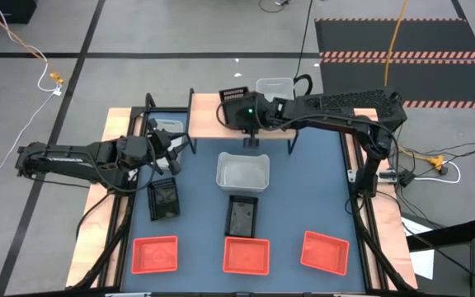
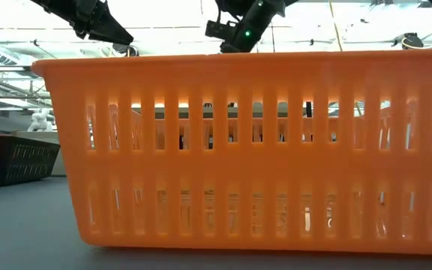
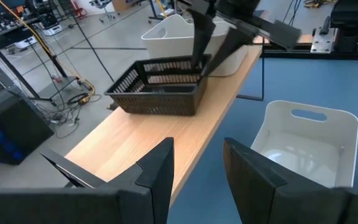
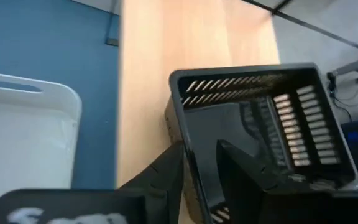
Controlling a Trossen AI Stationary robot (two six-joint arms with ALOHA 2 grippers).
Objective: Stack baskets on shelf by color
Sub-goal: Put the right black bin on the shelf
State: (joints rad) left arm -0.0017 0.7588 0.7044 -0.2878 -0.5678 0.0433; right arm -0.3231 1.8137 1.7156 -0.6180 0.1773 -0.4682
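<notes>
We held the right tool (image 4: 197,165) parted around the black slatted plastic basket's (image 4: 272,130) wall atop the light wooden shelf (image 1: 209,124); close cleanly, we judged. Left tool (image 3: 197,168) waited, parted.

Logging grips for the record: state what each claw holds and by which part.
Right claw is still closing on the black basket on the shelf by its side wall at the rim. Left claw is open, holding nothing.

We see grey floor (image 1: 180,33) all around, crossed by dark lines, with a black mat (image 1: 394,37) edged in red-and-white stripes at the far right. A yellow cable (image 1: 396,33) runs across it; a white cable (image 1: 44,70) trails far left. Bright ceiling lights (image 2: 163,15) glow overhead.
</notes>
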